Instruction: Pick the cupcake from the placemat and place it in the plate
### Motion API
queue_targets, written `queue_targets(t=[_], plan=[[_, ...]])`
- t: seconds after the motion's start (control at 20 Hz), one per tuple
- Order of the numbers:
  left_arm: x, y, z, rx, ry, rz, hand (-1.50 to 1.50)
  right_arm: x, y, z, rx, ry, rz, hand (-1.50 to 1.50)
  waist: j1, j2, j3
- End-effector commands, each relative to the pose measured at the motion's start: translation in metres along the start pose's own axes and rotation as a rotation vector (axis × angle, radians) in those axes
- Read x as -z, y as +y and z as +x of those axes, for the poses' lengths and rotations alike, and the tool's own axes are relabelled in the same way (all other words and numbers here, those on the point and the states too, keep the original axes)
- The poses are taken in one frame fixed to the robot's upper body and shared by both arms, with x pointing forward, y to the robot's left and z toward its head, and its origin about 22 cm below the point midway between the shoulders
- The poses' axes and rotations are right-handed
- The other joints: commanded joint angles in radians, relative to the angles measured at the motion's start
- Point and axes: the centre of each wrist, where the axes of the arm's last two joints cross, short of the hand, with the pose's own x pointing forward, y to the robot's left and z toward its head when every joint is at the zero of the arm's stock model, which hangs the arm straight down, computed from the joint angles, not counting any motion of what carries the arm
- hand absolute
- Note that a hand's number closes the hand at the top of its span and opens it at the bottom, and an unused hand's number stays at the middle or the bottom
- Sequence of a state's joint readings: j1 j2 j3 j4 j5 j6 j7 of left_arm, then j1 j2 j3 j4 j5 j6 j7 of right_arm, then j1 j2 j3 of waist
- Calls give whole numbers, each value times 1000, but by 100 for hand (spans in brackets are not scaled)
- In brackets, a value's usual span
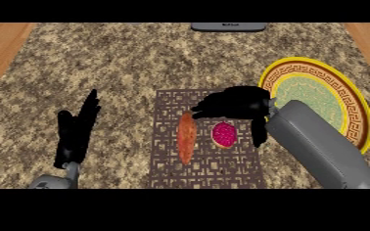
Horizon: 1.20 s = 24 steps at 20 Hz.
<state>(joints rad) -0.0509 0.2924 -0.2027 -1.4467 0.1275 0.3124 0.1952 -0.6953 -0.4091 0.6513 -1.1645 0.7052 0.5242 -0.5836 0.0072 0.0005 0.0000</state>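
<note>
The cupcake (224, 134), seen from above as a small round with a deep pink top and a pale rim, sat on the brown patterned placemat (168, 169), toward its right half, so the pick had not yet been made. Just to its left lay a long orange vegetable, most likely a sweet potato (186, 137), close beside the cupcake but apart from it. The right hand (235, 103) hung over the upper part of the placemat, above and slightly behind the cupcake, with its fingers spread and loosely bent and the thumb (259, 132) reaching down on the cupcake's right side; it had hold of nothing, and whether any finger touched the cupcake could not be told from this view. The left hand (76, 129) rested at the view's left over the granite counter (108, 63), fingers straight and pointing up, empty. The plate (339, 85), yellow-rimmed with a key-pattern band and a pale green centre, stood to the right of the placemat, partly hidden by the right forearm, and carried nothing that showed. As a judgement, the task stood at the approach: closing round the cupcake, lifting it, carrying it right and setting it on the plate were all left to do.
</note>
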Motion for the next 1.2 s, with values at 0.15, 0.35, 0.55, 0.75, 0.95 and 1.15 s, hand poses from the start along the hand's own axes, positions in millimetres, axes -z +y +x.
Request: queue_targets(t=[0.15, 0.35, 0.55, 0.75, 0.95, 1.15], plan=[[1, 4, -14, 0, 10, 5, 0, 9, 14, -8, 33, -25, 40, -150, -1, 0, 0], [2, -9, 15, -3, -1, -5, 0, 1, -6, -18, 33, -12, 60, -150, 0, 0, 0], [-10, -12, 1, 0, -9, 3, 0, 34, 29, -2, 36, -18, 77, -150, -1, -1, 0], [-1, -8, 9, -11, -3, 3, 0, 35, 36, -4, -43, -49, 73, 150, -1, 0, 0], [-9, -7, -12, 14, -7, -13, 0, 45, 30, -18, -46, -82, 10, 150, 4, 1, 0], [2, -11, -11, 10, 4, -9, 0, 37, 33, -7, -86, -86, -34, 150, -5, 0, 0]])
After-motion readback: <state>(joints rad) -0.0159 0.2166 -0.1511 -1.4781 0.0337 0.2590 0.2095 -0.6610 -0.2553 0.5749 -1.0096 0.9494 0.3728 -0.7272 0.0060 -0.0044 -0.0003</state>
